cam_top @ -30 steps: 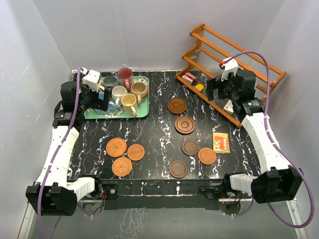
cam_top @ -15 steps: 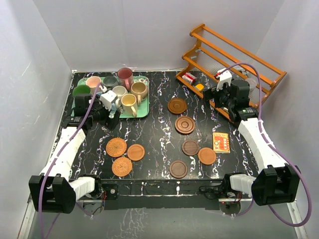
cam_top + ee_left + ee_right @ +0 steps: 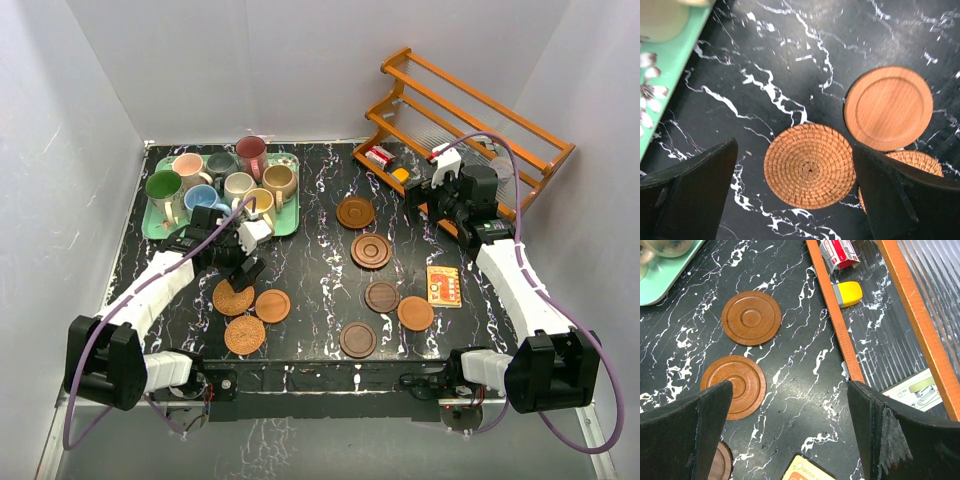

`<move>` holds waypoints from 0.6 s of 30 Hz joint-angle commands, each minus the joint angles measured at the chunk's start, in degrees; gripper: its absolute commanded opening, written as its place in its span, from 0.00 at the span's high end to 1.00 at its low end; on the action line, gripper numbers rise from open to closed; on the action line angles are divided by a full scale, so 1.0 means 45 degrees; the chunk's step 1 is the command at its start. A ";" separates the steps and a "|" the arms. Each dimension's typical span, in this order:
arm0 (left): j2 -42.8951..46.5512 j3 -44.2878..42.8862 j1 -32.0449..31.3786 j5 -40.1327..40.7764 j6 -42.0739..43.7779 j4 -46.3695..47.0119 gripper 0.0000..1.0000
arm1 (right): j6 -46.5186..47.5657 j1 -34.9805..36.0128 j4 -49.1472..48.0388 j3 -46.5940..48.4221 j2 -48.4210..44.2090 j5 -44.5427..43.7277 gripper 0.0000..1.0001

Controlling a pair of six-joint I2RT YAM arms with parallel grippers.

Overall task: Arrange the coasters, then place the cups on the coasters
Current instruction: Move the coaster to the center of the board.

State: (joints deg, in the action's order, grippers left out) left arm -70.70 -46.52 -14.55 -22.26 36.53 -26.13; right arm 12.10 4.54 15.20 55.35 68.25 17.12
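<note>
Directly beneath the empty, wide-open left gripper (image 3: pixel 795 152), a woven coaster (image 3: pixel 810 166), midway between its fingers.

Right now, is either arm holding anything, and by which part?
Nothing is held. The left end effector is open over a woven coaster; the right end effector is open.

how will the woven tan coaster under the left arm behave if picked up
The round tan woven coaster lies flat on the black marbled table, so its thin edge probably offers little to pinch. The coiled weave looks rough, so likely not slippery, and probably light and slightly flexible.
</note>
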 commanded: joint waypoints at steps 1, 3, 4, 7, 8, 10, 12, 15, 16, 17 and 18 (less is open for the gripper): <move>-0.0210 0.0353 -0.0059 0.0998 0.1143 -0.1082 0.05 | 0.0249 -0.0043 -0.0815 0.0031 -0.0027 0.0120 0.02; -0.0306 0.0599 -0.0049 0.1613 0.1323 -0.1202 0.08 | 0.0294 -0.0064 -0.0772 0.0048 0.0075 0.0101 0.02; -0.0364 0.0745 -0.0044 0.1959 0.1365 -0.1136 0.09 | 0.0299 -0.0052 -0.0762 0.0044 0.0125 0.0101 0.02; -0.0671 0.1190 -0.0041 0.2825 0.1491 -0.0746 0.10 | 0.0363 -0.0070 -0.0742 0.0057 0.0294 0.0091 0.02; -0.0808 0.1299 -0.0041 0.2997 0.1535 -0.0628 0.10 | 0.0386 -0.0075 -0.0744 0.0062 0.0353 0.0065 0.02; -0.1058 0.1484 -0.0035 0.3362 0.1568 -0.0250 0.10 | 0.0416 -0.0080 -0.0743 0.0056 0.0451 0.0010 0.02; -0.1288 0.1594 0.0032 0.3707 0.1564 0.0171 0.10 | 0.0453 -0.0085 -0.0741 0.0032 0.0502 -0.0016 0.02; -0.1597 0.1698 0.0268 0.4133 0.1677 0.0790 0.10 | 0.0502 -0.0078 -0.0741 0.0007 0.0535 -0.0053 0.02; -0.1651 0.1722 0.0455 0.4336 0.1736 0.1054 0.10 | 0.0523 -0.0086 -0.0741 -0.0003 0.0539 -0.0070 0.01; -0.1809 0.1732 0.0668 0.4441 0.1831 0.1311 0.10 | 0.0547 -0.0075 -0.0741 0.0001 0.0537 -0.0089 0.02; -0.2044 0.1711 0.0947 0.4515 0.1924 0.1557 0.10 | 0.0580 -0.0073 -0.0741 -0.0001 0.0554 -0.0139 0.02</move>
State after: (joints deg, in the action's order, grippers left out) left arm -76.71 -39.75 -13.65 -7.84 42.50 -25.67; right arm 13.61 4.45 14.94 55.31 71.13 17.04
